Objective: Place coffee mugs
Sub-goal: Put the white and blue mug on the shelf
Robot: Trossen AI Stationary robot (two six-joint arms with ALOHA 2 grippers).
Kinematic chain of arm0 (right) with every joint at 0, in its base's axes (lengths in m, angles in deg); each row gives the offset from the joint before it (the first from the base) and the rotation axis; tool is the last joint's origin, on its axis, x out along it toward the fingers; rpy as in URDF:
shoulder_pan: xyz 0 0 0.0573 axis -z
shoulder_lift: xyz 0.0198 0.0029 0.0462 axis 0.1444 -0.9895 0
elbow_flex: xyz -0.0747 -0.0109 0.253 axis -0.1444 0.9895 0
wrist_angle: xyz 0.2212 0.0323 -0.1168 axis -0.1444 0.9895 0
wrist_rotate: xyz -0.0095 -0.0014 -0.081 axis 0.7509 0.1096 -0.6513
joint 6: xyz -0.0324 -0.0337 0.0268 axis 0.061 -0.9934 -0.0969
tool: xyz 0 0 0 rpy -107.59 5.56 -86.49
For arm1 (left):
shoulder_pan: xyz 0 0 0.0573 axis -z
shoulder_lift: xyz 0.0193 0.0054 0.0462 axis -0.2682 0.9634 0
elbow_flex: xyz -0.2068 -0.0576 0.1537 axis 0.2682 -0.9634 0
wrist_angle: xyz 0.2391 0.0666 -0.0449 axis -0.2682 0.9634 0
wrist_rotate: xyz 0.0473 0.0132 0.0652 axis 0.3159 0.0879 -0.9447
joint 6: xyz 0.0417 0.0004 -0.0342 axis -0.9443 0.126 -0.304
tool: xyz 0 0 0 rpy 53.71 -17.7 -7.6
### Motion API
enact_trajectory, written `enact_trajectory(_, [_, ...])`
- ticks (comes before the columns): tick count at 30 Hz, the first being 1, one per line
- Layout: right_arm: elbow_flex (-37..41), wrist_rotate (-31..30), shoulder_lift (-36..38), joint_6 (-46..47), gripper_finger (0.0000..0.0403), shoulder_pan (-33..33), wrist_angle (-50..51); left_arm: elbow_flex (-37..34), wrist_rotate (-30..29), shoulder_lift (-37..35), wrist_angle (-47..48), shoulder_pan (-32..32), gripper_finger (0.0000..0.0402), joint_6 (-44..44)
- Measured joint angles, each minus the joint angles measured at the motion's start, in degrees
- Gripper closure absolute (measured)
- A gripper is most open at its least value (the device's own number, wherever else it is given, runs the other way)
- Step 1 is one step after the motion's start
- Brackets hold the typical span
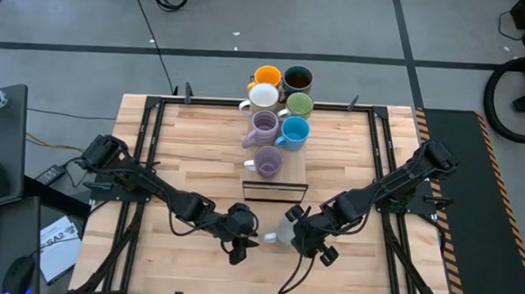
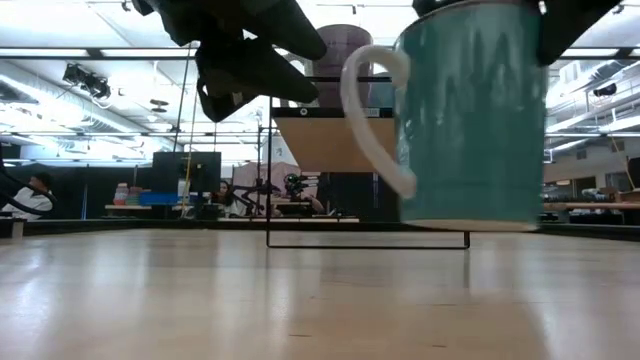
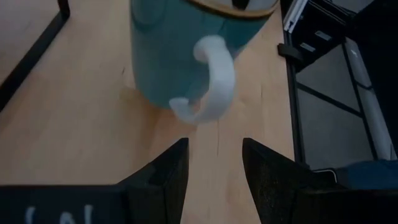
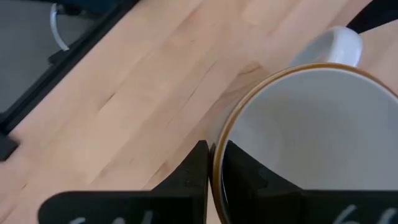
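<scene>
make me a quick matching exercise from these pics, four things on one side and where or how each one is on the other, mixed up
Things:
1. right gripper
2. left gripper
3. orange mug
4. lilac mug nearest the arms

Places or states:
A. open, pointing at the teal mug's white handle
B. back row of the mug cluster, beside a dark mug
C. pinched shut on the rim of the teal mug
D. on top of the small black-framed stand

Pairs: 1-C, 2-A, 3-B, 4-D
</scene>
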Motion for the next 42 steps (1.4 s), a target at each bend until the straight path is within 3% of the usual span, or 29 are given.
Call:
enact_trajectory(4, [-3.68,2.25,0.0,-2.49,0.0366,0.02,5.04,-0.02,0.02,-0.31,-0.14,0.64,0.0244,-0.22])
enact_trajectory(30, [-34.02,1.62,0.22,-16.09,0.0366,0.3,37.4,-0.02,-1.17,-0.33,-0.01,1.55,0.0244,-0.15])
enact_trajectory(42, [-36.9,-2.52,6.23,-17.33,0.0367,3.62,45.91,-0.02,-2.62,-0.33,-0.04,1.55,0.0244,0.28])
